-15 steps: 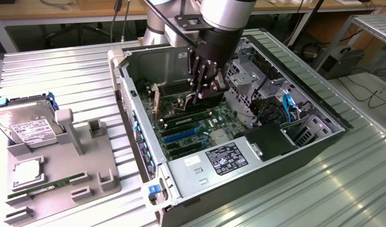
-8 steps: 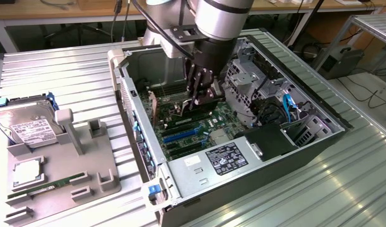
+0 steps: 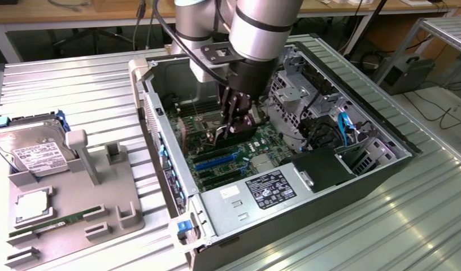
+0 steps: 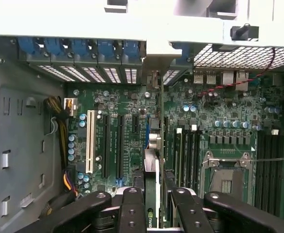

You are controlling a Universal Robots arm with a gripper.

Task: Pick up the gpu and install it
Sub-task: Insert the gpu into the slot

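From where the wrist looks down, the claw [image 4: 154,204] is pinching the gpu [image 4: 157,145] edge-on, its fingers [image 4: 132,208] clamped on either flat face of the thin card. The card stands upright over the motherboard [image 4: 127,136], its bracket end toward the rear slot openings [image 4: 88,73] of the case. To seat it well, I'd say the card's lower edge has to line up squarely with one of the long black expansion slots [image 4: 104,145] and not the white one [image 4: 90,141] beside them. It should go straight down, no tilt, with the bracket slipping into its opening. Farther out, the open computer case [image 3: 381,141] lies on the ribbed metal surface [image 3: 72,84], with the arm reaching down into it.
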